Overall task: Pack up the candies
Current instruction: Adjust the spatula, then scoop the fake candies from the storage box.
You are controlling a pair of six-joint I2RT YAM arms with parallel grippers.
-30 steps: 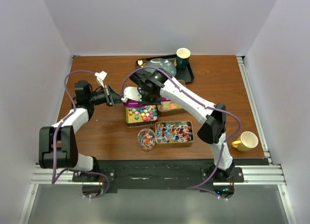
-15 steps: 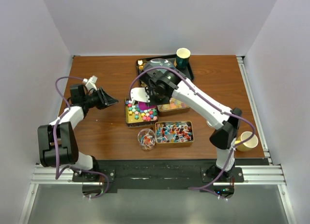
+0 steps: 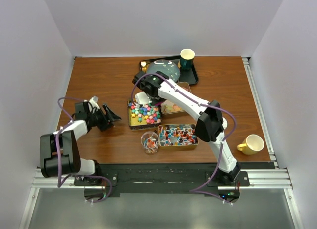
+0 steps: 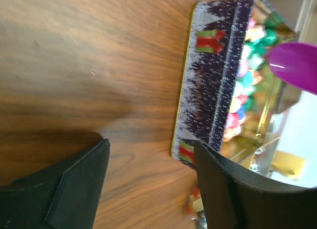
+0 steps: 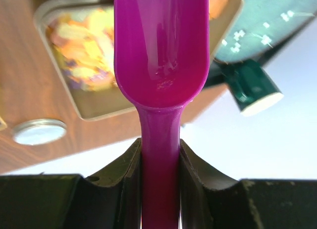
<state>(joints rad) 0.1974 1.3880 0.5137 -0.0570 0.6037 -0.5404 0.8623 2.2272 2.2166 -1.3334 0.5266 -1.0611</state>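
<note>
The right gripper point(image 5: 159, 157) clamps the empty purple scoop point(image 5: 161, 51) by its handle, seemingly poised to dig the candies point(image 3: 144, 114) from the tin point(image 4: 213, 90), while the left gripper point(image 4: 148, 164) sits clear, fingers apart, at the tin's 9 o'clock.

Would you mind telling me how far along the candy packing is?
Done: the small jar holds a few candies. In hand: the right gripper has its jaws shut on the empty purple scoop near the tin of coloured star-shaped candies; the left gripper is open over the table. Left: that tin still holds plenty, so most scooping seems undone.
</note>
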